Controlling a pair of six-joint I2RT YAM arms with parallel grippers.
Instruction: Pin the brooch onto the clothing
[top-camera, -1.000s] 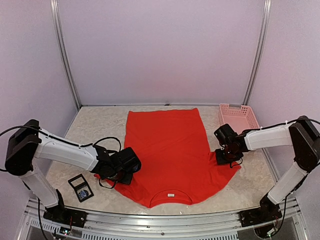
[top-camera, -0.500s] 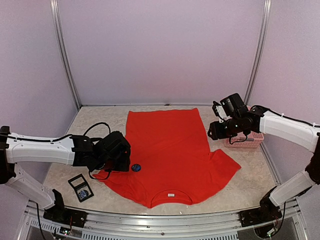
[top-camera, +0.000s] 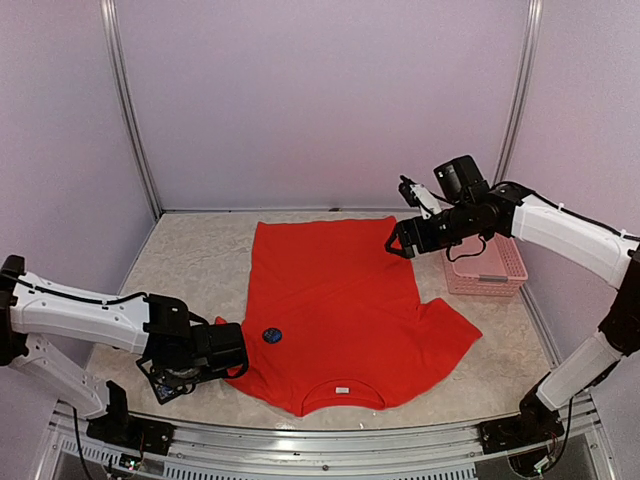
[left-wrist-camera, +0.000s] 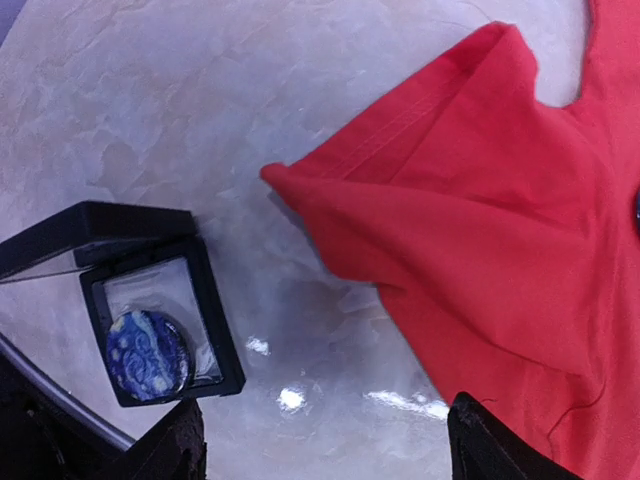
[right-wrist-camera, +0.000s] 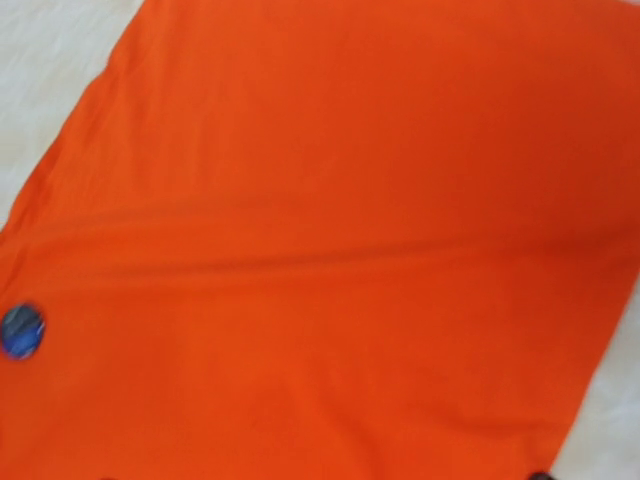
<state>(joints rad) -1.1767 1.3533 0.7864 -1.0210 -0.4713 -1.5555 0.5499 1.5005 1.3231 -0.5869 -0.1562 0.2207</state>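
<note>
Left gripper (left-wrist-camera: 325, 435) gapes empty beside the hemmed sleeve of the red T-shirt (left-wrist-camera: 480, 230); right gripper (top-camera: 398, 240) hangs released over its far corner. A round blue brooch (top-camera: 272, 335) lies on the cloth.

The pale marbled worktop (top-camera: 190, 260) carries the clothing (top-camera: 340, 300) spread flat at its centre, an open black box (left-wrist-camera: 160, 300) near the left-hand sleeve, and a pink basket (top-camera: 500, 275) at the far right.

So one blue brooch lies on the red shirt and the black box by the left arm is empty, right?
The box is not empty: the left wrist view shows a second blue brooch inside it. The other brooch does lie on the red shirt.
</note>
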